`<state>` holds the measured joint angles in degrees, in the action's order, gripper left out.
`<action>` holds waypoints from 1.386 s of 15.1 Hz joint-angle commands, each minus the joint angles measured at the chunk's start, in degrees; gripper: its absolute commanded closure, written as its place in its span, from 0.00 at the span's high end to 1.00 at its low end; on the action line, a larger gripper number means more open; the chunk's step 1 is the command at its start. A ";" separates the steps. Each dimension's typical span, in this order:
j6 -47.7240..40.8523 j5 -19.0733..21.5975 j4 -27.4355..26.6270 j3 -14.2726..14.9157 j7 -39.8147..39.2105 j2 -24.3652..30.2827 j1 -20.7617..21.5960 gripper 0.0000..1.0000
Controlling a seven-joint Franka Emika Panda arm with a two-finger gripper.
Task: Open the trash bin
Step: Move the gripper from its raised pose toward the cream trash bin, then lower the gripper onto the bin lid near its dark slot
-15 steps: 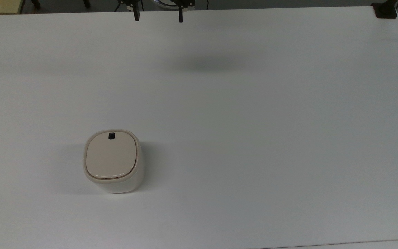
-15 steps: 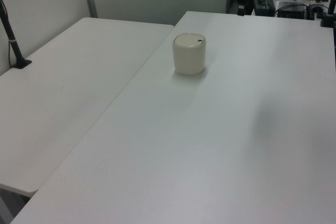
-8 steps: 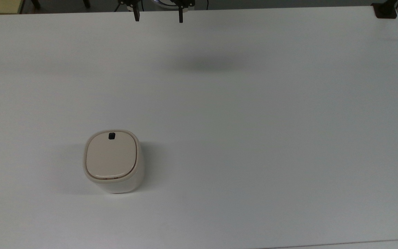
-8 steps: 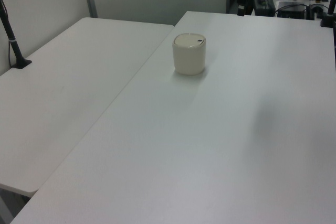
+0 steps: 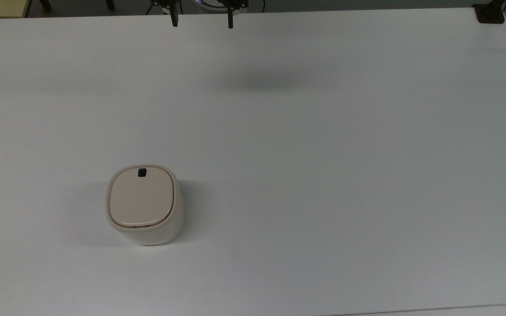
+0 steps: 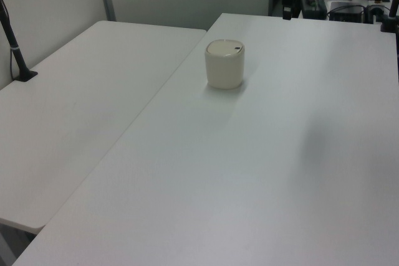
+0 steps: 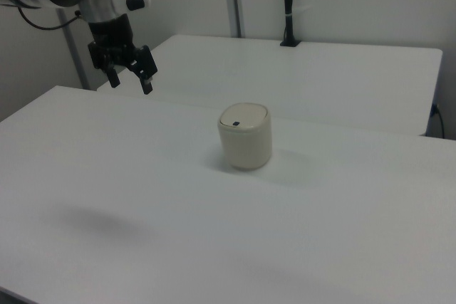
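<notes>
Nothing of note had changed over the last second: the trash bin (image 5: pixel 143 204) sat in the same spot on the white table (image 5: pixel 323 153), and the end effector (image 5: pixel 201 18) hung in the same place at the top view's upper edge, high above the surface and well apart from the bin. Its 2 fingers (image 7: pixel 147 80) were spread wide, with nothing between them. The bin stood upright toward the top view's lower left, its beige lid (image 5: pixel 141 196) lying flat and closed, with the small black button (image 5: pixel 142 172) at the lid edge nearer the arm (the right view showed it on the side facing the camera).

That stillness suggested the task had not really begun; the approach was yet to come. The likely next move was to travel across and down toward the button, and press it so the lid could spring up. The button was small, so a fingertip would have to land on it squarely; a push off to one side might simply slide or tip the light bin.
</notes>
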<state>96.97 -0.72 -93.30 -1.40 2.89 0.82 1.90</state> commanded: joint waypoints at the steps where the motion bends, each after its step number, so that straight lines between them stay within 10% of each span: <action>1: -0.99 -0.60 0.05 0.87 -6.29 0.06 1.18 1.00; 6: 4.35 -0.68 0.23 1.22 -12.73 -2.22 0.47 0.99; 15: 18.76 -0.68 0.32 1.49 -2.03 -7.31 -1.55 0.03; 21: 35.28 -0.51 0.32 1.48 10.20 -13.20 -4.89 0.00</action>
<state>125.33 -0.74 -93.37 -0.04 7.78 -9.86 -1.87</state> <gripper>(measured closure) 0.991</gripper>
